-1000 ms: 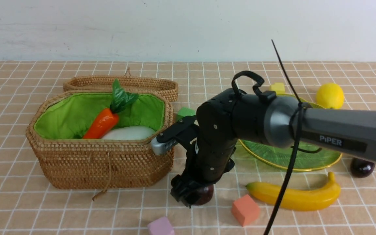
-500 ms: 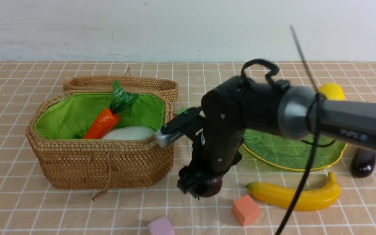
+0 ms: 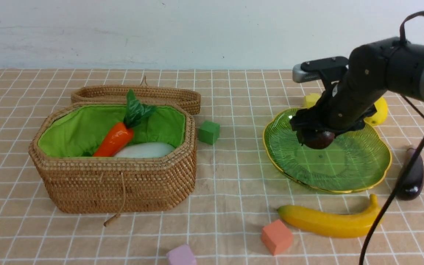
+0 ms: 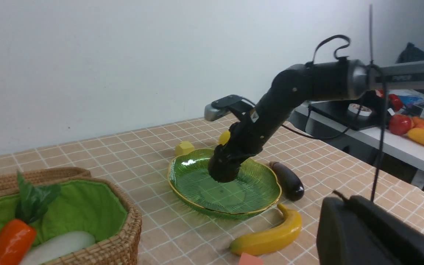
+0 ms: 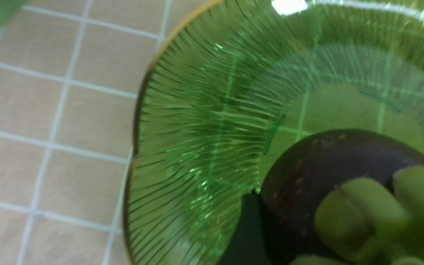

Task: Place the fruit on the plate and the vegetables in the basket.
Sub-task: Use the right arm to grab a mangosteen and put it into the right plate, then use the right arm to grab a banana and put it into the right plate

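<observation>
One mangosteen (image 3: 318, 140) above the green plate (image 3: 385, 173), gripped in the right pincer (image 3: 313, 134).
Jaws spread wide around its sides; likely firm, smooth and roll-prone, best held at its middle.

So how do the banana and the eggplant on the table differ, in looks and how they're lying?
The banana is yellow, while the eggplant is a glossy dark purple. The banana bends in a clear curve; the eggplant is straighter, with one fat rounded end. The banana lies on the robot's side of the plate, the eggplant to the plate's right. Both rest on their sides on the table, outside the plate.
</observation>
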Controlling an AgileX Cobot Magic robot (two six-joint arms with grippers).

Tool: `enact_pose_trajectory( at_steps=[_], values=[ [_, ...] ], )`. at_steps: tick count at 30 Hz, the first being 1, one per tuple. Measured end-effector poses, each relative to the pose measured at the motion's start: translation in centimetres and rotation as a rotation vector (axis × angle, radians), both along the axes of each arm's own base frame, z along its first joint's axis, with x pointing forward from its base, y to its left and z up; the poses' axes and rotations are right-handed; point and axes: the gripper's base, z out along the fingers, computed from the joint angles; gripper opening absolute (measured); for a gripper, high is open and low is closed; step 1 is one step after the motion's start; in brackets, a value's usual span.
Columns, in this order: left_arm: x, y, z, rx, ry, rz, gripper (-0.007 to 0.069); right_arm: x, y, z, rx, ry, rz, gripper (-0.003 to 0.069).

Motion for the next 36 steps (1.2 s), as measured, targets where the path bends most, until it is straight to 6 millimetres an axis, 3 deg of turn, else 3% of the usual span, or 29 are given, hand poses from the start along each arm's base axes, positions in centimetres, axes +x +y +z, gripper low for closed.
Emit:
enact_pose_trajectory(
  at_steps=[4,11,12,14,17,18,19,21,24,27,36],
  values=[
    [-0.1,-0.2,-0.1,0.01,0.005,-0.026,-0.0013,0.4,-0.3,-1.3,-0.037,0.019,0.016,0.0668],
    [-0.2,-0.2,-0.1,0.007,0.009,-0.032,-0.0013,-0.5,-0.8,0.3,-0.09,0.034,0.037,0.0669],
    [-0.2,-0.2,-0.1,0.009,0.011,-0.034,-0.0013,-1.4,-1.1,2.0,-0.107,0.038,0.068,0.065],
    [-0.2,-0.2,-0.1,0.013,0.01,-0.035,-0.0013,-2.3,-1.2,3.3,-0.12,0.048,0.109,0.0631],
    [-0.2,-0.3,-0.2,0.046,-0.007,-0.041,-0.0013,-6.7,-1.5,6.5,-0.12,0.083,0.298,0.0527],
    [-0.2,-0.3,-0.2,0.048,-0.008,-0.041,-0.0013,-7.1,-1.5,6.3,-0.127,0.095,0.327,0.0521],
    [-0.2,-0.3,-0.2,0.059,-0.017,-0.041,-0.0013,-8.7,-1.5,6.6,-0.113,0.112,0.4,0.0485],
    [-0.2,-0.3,-0.2,0.07,-0.026,-0.042,-0.0013,-11.0,-1.6,5.9,-0.122,0.148,0.542,0.0441],
    [-0.3,-0.3,-0.2,0.077,-0.031,-0.043,-0.0013,-13.4,-2.0,3.1,-0.174,0.174,0.753,0.0416],
    [-0.3,-0.3,-0.3,0.08,-0.029,-0.045,-0.0013,-13.5,-2.1,1.0,-0.219,0.126,0.84,0.043],
    [-0.3,-0.4,-0.4,0.086,-0.022,-0.054,-0.0013,-12.1,-1.4,-1.6,-0.216,0.097,0.919,0.0447]
  ],
)
